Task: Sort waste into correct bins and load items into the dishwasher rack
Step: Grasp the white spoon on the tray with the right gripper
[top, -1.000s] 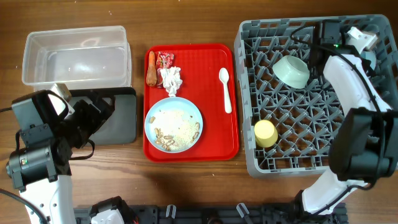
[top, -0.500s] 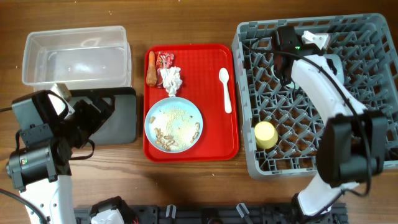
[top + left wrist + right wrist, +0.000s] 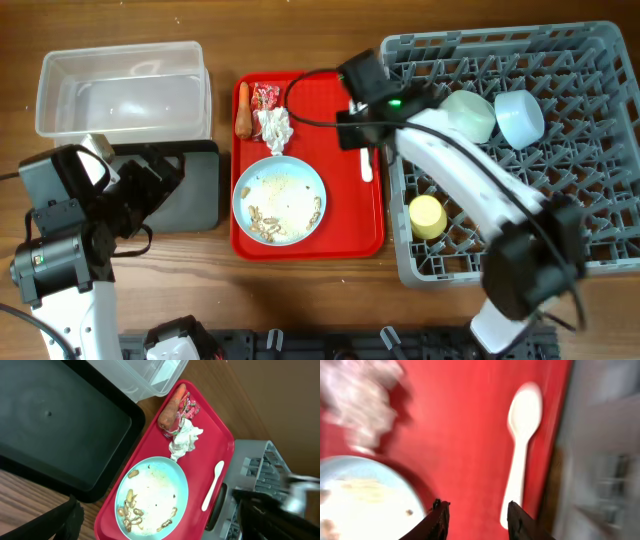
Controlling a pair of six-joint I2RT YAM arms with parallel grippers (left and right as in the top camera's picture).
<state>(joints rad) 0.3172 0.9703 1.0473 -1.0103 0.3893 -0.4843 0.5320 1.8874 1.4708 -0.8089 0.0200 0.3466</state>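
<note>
From overhead, the right arm (image 3: pixel 450 165) covers the bowl of the white spoon (image 3: pixel 366 168) and hides the right gripper (image 3: pixel 476 507) beneath its wrist. The arm also crosses the dishwasher rack (image 3: pixel 590 200), its base a blur at the near right corner of the table (image 3: pixel 300 295). The left arm (image 3: pixel 70 200) masks the left part of the black tray (image 3: pixel 200 195). The right wrist view is smeared throughout: the tissue (image 3: pixel 365 400) is a pale blotch cut by the top edge, the light blue plate (image 3: pixel 360 495) runs off the bottom left. The left wrist view crops the clear tub (image 3: pixel 150 377) at the top.
</note>
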